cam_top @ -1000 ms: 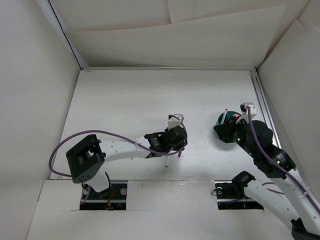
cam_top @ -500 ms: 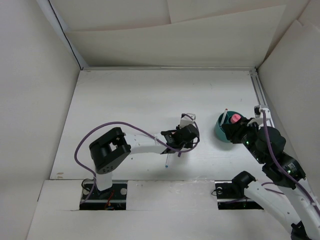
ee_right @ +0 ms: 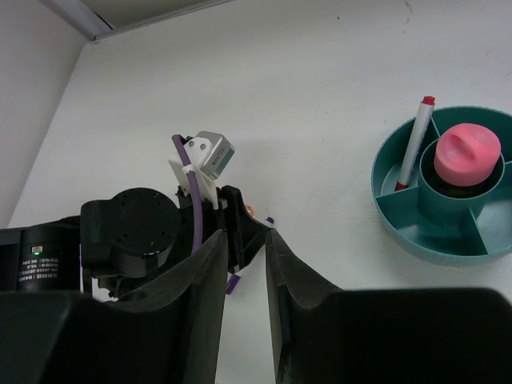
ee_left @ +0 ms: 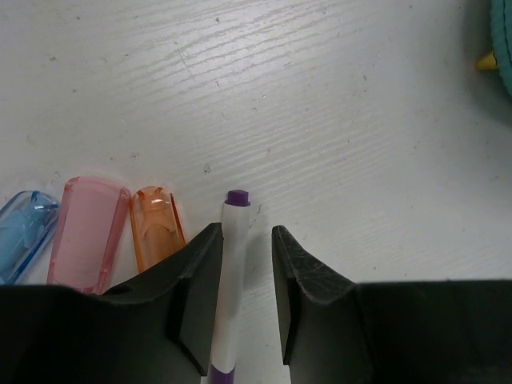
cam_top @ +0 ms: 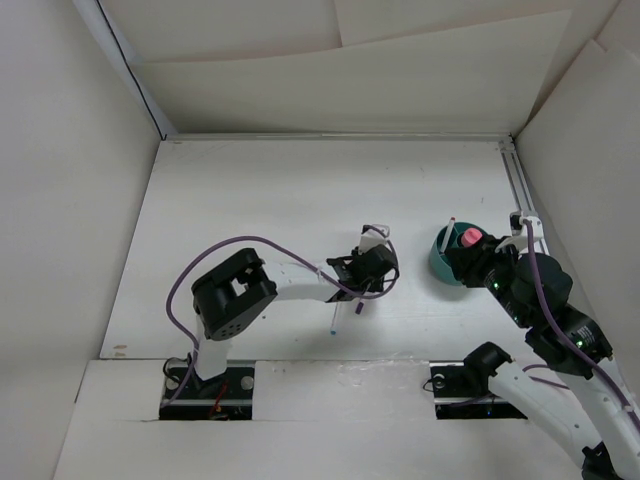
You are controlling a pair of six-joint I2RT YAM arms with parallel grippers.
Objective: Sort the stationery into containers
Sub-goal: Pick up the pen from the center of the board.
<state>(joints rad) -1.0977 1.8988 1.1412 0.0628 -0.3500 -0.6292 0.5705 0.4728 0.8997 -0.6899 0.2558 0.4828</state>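
Our left gripper (ee_left: 247, 240) is slightly spread, straddling a purple-tipped pen (ee_left: 232, 276) on the surface (ee_left: 336, 120), with a gap on one side. Beside it lie an orange marker (ee_left: 156, 228), a pink marker (ee_left: 86, 232) and a blue marker (ee_left: 20, 232). Our right gripper (ee_right: 245, 240) is narrowly spread and empty. Nearby, the cup (ee_right: 432, 232) holds a glue stick (ee_right: 468, 152) at its centre and a red pen (ee_right: 414, 140) in a side compartment.

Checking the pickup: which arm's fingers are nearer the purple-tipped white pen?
Left. The left gripper has the pen between its fingers; the right gripper is beside the teal cup, away from the pen.
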